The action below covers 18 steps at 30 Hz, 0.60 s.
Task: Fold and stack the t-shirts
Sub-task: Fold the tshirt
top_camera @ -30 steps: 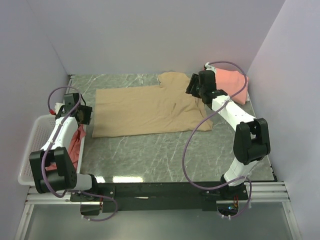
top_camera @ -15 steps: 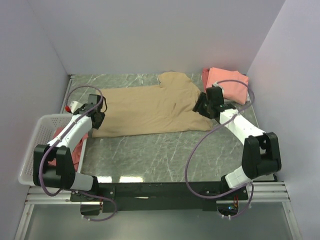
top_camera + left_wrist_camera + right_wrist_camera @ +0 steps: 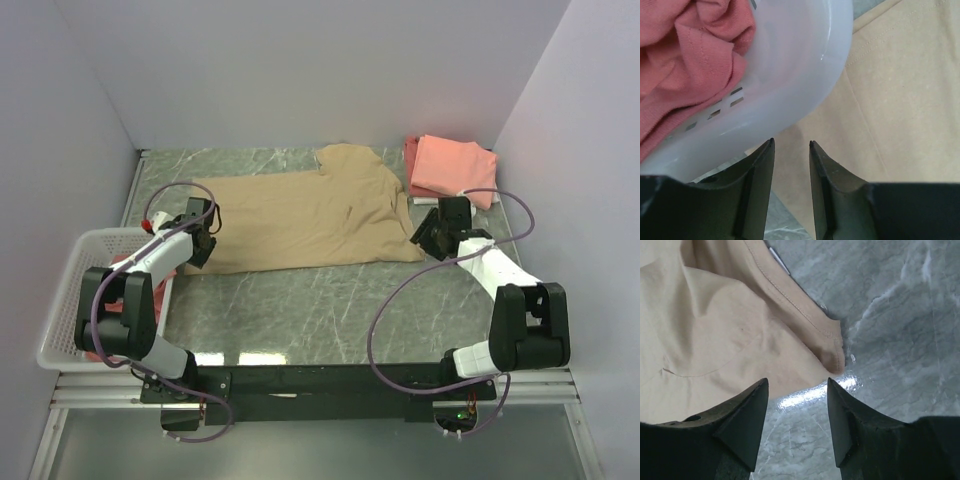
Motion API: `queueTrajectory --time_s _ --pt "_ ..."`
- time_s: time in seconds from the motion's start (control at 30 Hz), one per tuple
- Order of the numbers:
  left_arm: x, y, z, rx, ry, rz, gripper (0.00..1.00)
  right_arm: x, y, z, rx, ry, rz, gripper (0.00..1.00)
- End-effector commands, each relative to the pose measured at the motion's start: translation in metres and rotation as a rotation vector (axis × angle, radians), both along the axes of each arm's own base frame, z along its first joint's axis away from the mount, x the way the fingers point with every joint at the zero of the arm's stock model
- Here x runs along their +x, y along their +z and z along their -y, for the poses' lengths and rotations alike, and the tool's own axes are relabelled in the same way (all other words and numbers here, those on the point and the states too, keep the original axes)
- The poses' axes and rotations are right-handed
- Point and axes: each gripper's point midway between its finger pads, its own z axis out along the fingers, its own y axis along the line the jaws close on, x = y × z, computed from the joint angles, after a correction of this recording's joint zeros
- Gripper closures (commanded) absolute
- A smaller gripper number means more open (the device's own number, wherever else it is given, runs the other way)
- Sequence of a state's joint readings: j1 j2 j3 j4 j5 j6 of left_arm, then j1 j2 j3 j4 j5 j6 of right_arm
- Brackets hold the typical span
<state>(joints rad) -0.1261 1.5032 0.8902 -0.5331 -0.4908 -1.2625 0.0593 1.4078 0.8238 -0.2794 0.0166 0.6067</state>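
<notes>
A tan t-shirt (image 3: 300, 215) lies spread flat on the marble table. My left gripper (image 3: 197, 248) is open low over the shirt's near left corner (image 3: 805, 165), beside the white basket (image 3: 790, 65). My right gripper (image 3: 424, 238) is open over the table just off the shirt's near right corner (image 3: 832, 352). A folded salmon t-shirt (image 3: 450, 167) lies at the back right. A crumpled red-pink shirt (image 3: 685, 55) sits in the basket.
The white basket (image 3: 70, 290) stands on the table's left end, close against my left fingers. Walls close in the table at back, left and right. Purple cables loop from both arms.
Both arms have come down and toward the near edge of the tan shirt: the left from the basket to the shirt's left corner, the right from the back to its right corner.
</notes>
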Motion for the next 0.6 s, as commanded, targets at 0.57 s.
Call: queueTrajectory --time_s 0.57 --pt "-0.008 -0.009 -0.011 0.001 0.014 -0.019 0.58 0.002 -0.048 0.006 0.086 -0.071 -0.042 0.43"
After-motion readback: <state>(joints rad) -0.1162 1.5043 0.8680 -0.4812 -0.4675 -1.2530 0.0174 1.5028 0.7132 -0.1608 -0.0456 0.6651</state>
